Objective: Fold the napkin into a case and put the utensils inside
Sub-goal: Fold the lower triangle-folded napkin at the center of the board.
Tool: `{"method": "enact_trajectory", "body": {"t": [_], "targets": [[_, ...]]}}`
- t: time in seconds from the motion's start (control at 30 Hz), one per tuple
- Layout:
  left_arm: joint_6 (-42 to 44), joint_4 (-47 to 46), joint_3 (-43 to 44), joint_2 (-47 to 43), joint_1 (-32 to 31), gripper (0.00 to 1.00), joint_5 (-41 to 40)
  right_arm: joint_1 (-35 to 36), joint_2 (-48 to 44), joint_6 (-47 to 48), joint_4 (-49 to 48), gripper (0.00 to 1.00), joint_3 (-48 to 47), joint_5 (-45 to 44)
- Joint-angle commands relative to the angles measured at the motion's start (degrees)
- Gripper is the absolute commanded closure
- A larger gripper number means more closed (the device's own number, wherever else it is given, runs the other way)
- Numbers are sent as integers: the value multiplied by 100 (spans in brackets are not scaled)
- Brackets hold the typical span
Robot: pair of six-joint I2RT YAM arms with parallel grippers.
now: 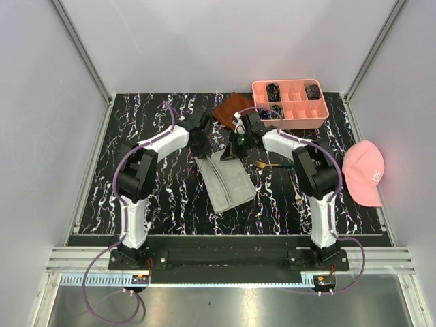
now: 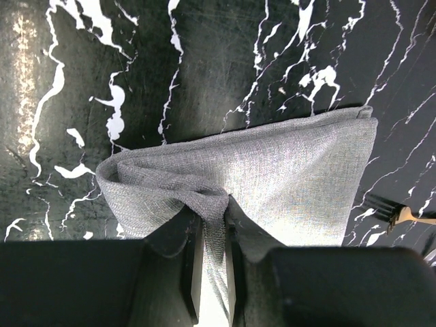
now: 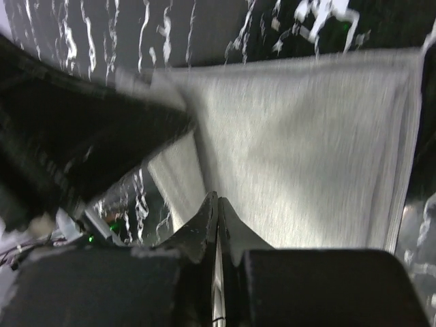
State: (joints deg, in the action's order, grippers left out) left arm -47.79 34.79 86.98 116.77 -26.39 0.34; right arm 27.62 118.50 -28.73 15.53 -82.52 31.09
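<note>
Two hands meet mid-frame: the left hand (image 2: 212,228) pinches the folded grey napkin (image 2: 293,177); the right hand (image 3: 216,211) is clenched tight over it.

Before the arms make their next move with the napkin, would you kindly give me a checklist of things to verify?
1. Left gripper has a firm pinch on the napkin: ok, a ridge of fabric sits between its fingers.
2. Right gripper holds fabric: not ok. It is shut at the napkin's edge, but no caught layer shows.
3. Napkin lies in folded layers: ok, though it bunches up near the left gripper.
4. Fork and dark utensil are clear of the fold: ok, both lie to the right of the napkin, apart from it.
5. Utensils tucked inside the napkin: not ok, both are outside.
</note>
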Motion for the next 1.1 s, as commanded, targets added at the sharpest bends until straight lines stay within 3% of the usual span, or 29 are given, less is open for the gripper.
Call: {"method": "enact_trajectory", "body": {"t": [0.0,0.43,0.83,0.97,1.07], "targets": [[95,-192,267,12,-41,82,-60,-2,533,113,-41,97,-702,151],[51,-200,495,223,-278,82,133,-19,1211,69,-59,98,-722,195],[42,-200,619,496,-314,77,37,-72,790,122,20,97,-677,195],[68,-191,592,364,-314,68,-8,-99,657,183,178,95,-686,161],[77,-200,575,215,-314,54,54,-134,499,263,301,91,-660,99]]}}
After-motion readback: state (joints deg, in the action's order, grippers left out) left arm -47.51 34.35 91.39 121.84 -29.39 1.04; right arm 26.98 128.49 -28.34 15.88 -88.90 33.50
